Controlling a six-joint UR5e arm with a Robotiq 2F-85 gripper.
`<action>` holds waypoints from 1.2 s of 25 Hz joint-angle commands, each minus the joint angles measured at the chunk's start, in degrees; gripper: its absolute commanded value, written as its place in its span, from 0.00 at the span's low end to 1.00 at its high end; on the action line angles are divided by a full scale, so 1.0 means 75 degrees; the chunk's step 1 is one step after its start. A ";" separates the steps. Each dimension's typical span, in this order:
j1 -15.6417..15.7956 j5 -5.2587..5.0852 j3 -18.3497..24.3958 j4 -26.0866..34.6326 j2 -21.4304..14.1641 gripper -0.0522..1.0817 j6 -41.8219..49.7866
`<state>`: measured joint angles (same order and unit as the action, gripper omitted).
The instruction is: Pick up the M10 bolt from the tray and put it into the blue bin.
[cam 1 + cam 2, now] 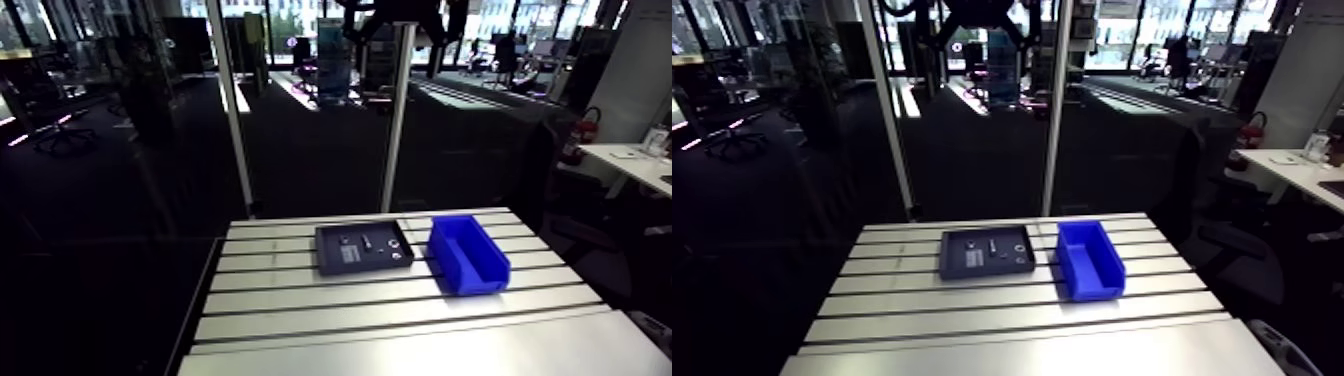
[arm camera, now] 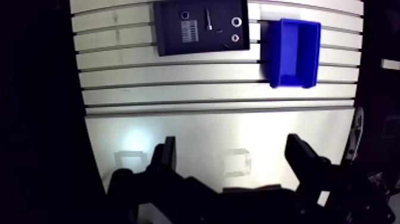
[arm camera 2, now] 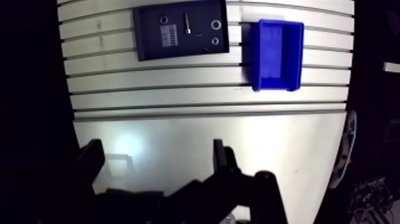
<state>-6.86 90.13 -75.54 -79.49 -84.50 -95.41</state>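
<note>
A dark flat tray (image 2: 169, 43) lies on the slotted table far ahead of my gripper in the wrist view. On it the M10 bolt (image 2: 208, 18) lies lengthwise, a slim grey rod. The blue bin (image 2: 271, 53) stands just beside the tray, with nothing visible inside. My gripper (image 2: 232, 146) hangs high above the smooth near part of the table. It is open, its two black fingers (image 2: 168, 154) spread wide with nothing between them. In the arm view the tray (image 1: 335, 262) and the bin (image 1: 468, 275) sit side by side at the table's middle.
Two pale rings (image 2: 236, 22) and a smaller nut (image 2: 183, 13) share the tray with a white label (image 2: 189, 28). Grooves (image 2: 208, 83) run across the table between gripper and tray. Dark floor borders the table edge (image 2: 80, 107).
</note>
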 commanded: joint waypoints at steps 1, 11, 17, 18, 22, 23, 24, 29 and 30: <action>0.0364 -0.0047 0.0551 0.0070 0.0011 0.05 0.0317; 0.0375 -0.0035 0.0551 0.0058 0.0047 0.05 0.0317; 0.0375 0.0000 0.0551 0.0023 0.0129 0.05 0.0317; 0.0375 0.0000 0.0539 0.0023 0.0152 0.05 0.0317; 0.0375 0.0023 0.0399 -0.0012 0.0187 0.05 0.0293; 0.0375 0.0023 0.0363 -0.0047 0.0211 0.05 0.0293; 0.0387 0.0023 0.0305 -0.0118 0.0211 0.05 0.0270; 0.0375 0.0047 0.0059 -0.0762 0.0515 0.06 0.0188; 0.0375 0.0059 0.0012 -0.0868 0.0586 0.06 0.0188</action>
<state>-4.03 90.36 -73.87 -82.31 -82.12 -93.77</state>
